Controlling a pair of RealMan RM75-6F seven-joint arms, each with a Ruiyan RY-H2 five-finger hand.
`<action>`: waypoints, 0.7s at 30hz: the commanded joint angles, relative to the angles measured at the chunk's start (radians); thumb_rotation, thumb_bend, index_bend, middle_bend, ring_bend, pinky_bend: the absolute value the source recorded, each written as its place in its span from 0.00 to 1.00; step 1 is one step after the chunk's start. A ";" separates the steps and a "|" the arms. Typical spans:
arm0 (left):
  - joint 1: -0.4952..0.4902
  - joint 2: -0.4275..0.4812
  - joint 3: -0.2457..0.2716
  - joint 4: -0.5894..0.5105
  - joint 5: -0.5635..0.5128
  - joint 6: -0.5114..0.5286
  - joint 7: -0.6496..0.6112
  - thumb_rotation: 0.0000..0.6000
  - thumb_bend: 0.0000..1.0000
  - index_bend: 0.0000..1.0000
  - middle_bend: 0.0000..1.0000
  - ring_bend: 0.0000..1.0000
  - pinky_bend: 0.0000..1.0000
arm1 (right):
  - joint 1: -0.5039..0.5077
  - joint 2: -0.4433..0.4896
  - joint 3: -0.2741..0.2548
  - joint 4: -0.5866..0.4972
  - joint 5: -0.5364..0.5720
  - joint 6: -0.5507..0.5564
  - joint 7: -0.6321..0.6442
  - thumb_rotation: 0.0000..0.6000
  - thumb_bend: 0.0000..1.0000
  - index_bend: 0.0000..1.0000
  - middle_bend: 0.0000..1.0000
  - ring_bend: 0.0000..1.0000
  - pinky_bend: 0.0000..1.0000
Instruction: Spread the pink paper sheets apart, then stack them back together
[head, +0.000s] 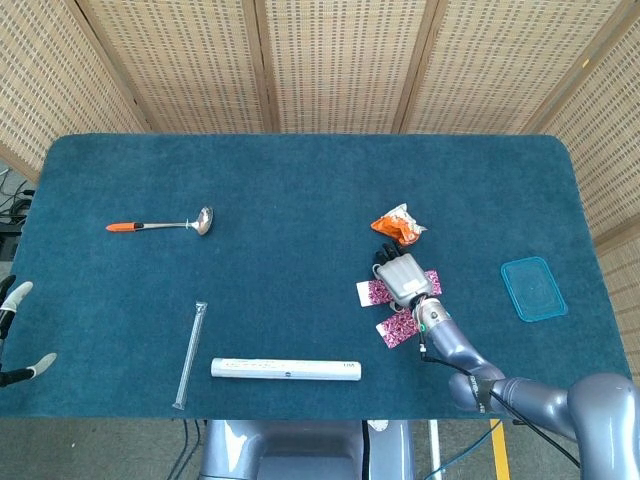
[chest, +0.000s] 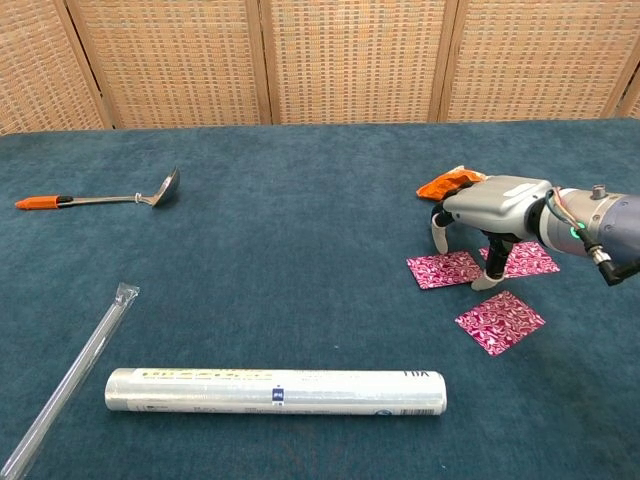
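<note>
Three pink patterned paper sheets lie apart on the blue cloth at the right: one to the left (chest: 445, 270), one behind it to the right (chest: 524, 258), one nearer the front (chest: 500, 321). In the head view they show as the left sheet (head: 370, 292), the right sheet (head: 433, 280) and the front sheet (head: 398, 329). My right hand (chest: 494, 206) (head: 403, 277) arches over the two rear sheets, palm down and fingers spread. Its fingertips (chest: 491, 280) reach down to the cloth between them and hold nothing. Only the fingertips of my left hand (head: 14, 298) show at the head view's left edge, spread and empty.
An orange snack packet (chest: 447, 182) lies just behind the right hand. A teal lid (head: 533, 288) sits at the far right. A long film roll (chest: 275, 390) and a clear plastic tube (chest: 72, 379) lie near the front edge. A ladle with an orange handle (chest: 100, 197) rests at the left.
</note>
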 joint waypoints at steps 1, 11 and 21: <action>0.000 0.000 0.000 0.000 0.000 0.001 -0.001 0.95 0.00 0.09 0.00 0.00 0.00 | 0.000 0.002 0.000 -0.005 0.002 0.002 -0.001 1.00 0.25 0.35 0.16 0.00 0.00; 0.005 0.002 0.001 0.004 0.002 0.008 -0.009 0.95 0.00 0.09 0.00 0.00 0.00 | 0.007 0.001 0.000 -0.019 0.011 0.010 -0.016 1.00 0.25 0.35 0.16 0.00 0.00; 0.006 0.000 0.002 0.013 0.003 0.006 -0.017 0.95 0.00 0.09 0.00 0.00 0.00 | 0.006 -0.004 -0.004 -0.020 0.025 0.016 -0.025 1.00 0.25 0.35 0.16 0.00 0.00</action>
